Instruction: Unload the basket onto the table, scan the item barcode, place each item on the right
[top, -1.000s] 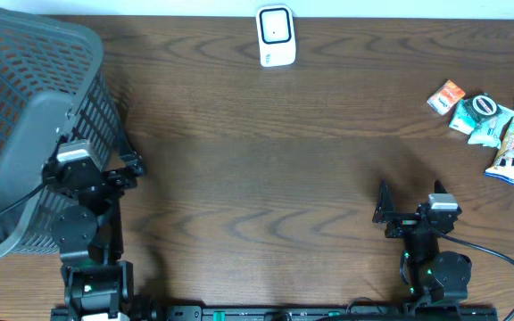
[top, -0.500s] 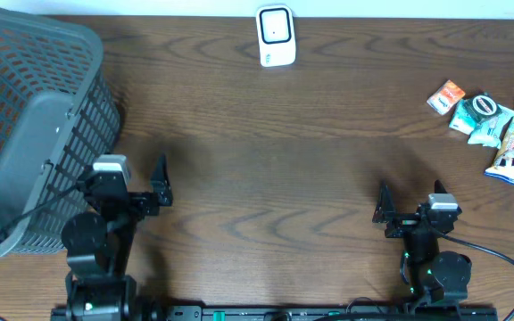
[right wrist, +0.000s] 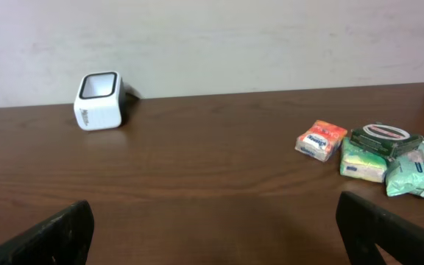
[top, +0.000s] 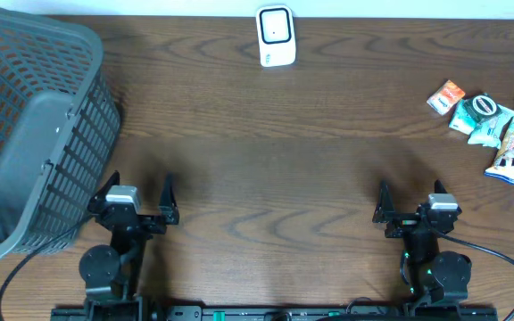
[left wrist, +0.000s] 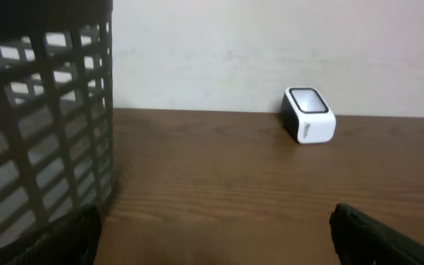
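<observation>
White scanner (top: 275, 36), side lettering illegible; packets (top: 482, 120) likewise.

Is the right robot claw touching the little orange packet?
Apart. The overhead view shows the right gripper near the front edge, the orange packet far off, bare table between.

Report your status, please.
Left gripper open, empty. Right gripper open, empty. Packets lying far right, none picked. Nothing between them and scanner.

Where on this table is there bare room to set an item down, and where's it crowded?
The middle of the table is bare: from the scanner at the far edge down to the left gripper and right gripper, and rightward from the basket. Crowded: the far right corner, where packets lie bunched.
</observation>
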